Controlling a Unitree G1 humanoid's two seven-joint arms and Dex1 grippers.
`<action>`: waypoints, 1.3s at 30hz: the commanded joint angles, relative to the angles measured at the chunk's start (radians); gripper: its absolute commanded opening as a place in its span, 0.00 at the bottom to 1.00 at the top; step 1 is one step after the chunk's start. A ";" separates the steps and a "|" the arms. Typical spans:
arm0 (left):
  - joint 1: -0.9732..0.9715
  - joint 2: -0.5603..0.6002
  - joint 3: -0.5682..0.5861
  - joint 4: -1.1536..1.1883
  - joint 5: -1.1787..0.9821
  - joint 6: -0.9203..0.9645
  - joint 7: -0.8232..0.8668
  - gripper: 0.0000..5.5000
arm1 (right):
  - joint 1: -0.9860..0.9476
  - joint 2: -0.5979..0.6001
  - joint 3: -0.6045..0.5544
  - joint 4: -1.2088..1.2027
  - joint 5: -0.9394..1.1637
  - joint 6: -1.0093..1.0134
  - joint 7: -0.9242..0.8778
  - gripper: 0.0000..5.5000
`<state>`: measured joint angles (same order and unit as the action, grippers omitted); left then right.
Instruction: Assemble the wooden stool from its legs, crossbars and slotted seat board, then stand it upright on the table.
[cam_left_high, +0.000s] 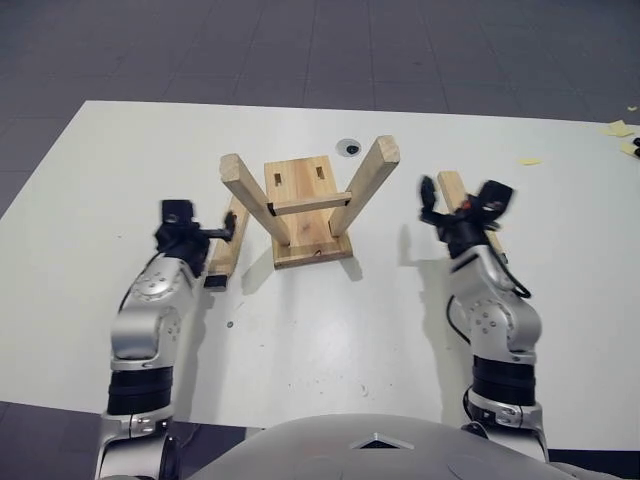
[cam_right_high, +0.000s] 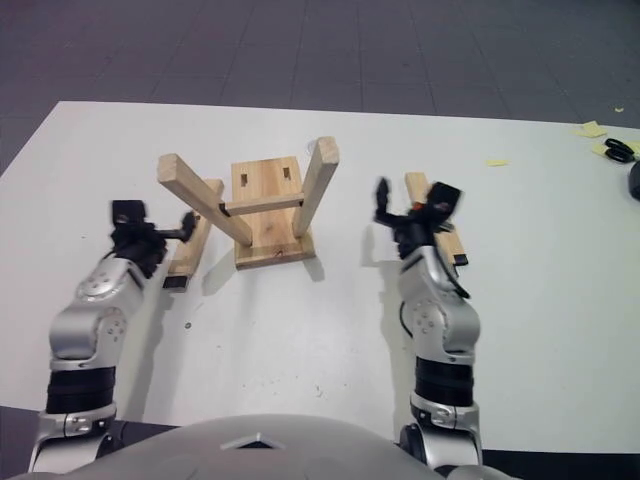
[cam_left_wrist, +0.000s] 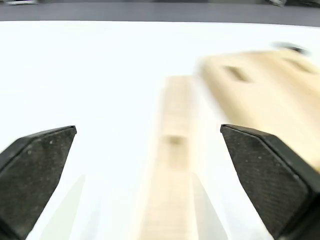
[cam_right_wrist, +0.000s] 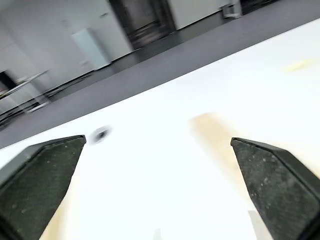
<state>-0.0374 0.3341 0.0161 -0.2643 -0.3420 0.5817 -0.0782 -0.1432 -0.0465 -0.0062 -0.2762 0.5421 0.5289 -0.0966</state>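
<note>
The slotted seat board (cam_left_high: 300, 215) lies flat mid-table, and a frame of two legs (cam_left_high: 365, 180) joined by a crossbar (cam_left_high: 310, 205) stands up from it, splayed outward. A loose leg (cam_left_high: 226, 245) lies left of the board. My left gripper (cam_left_high: 215, 228) hovers open over that leg, which runs between its fingertips (cam_left_wrist: 45, 170) in the left wrist view, with the seat board (cam_left_wrist: 260, 95) beyond. Another loose leg (cam_left_high: 452, 188) lies to the right. My right gripper (cam_left_high: 462, 200) is open, raised just in front of it, and the leg (cam_right_wrist: 210, 130) shows between its fingertips.
A small round grommet (cam_left_high: 349, 148) sits in the white table (cam_left_high: 330, 320) behind the board. Yellow paper scraps (cam_left_high: 620, 128) and a dark object (cam_right_high: 634, 178) lie at the far right edge. Dark floor surrounds the table.
</note>
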 joint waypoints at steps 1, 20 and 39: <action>-0.033 -0.009 -0.099 -0.111 -0.045 0.052 -0.124 0.97 | -0.037 0.000 0.129 -0.083 0.040 0.092 0.125 0.98; -0.159 0.020 0.081 -0.017 0.075 0.010 -0.057 0.97 | 0.055 -0.151 0.050 -0.095 -0.160 0.213 0.100 0.98; -0.301 0.166 0.487 0.226 -0.132 -0.101 -0.174 0.97 | -0.027 -0.261 0.125 -0.101 -0.145 0.156 0.371 0.98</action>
<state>-0.3605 0.4535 0.4113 -0.0295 -0.3908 0.4376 -0.1984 -0.1564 -0.3259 0.1254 -0.4033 0.4205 0.7064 0.2918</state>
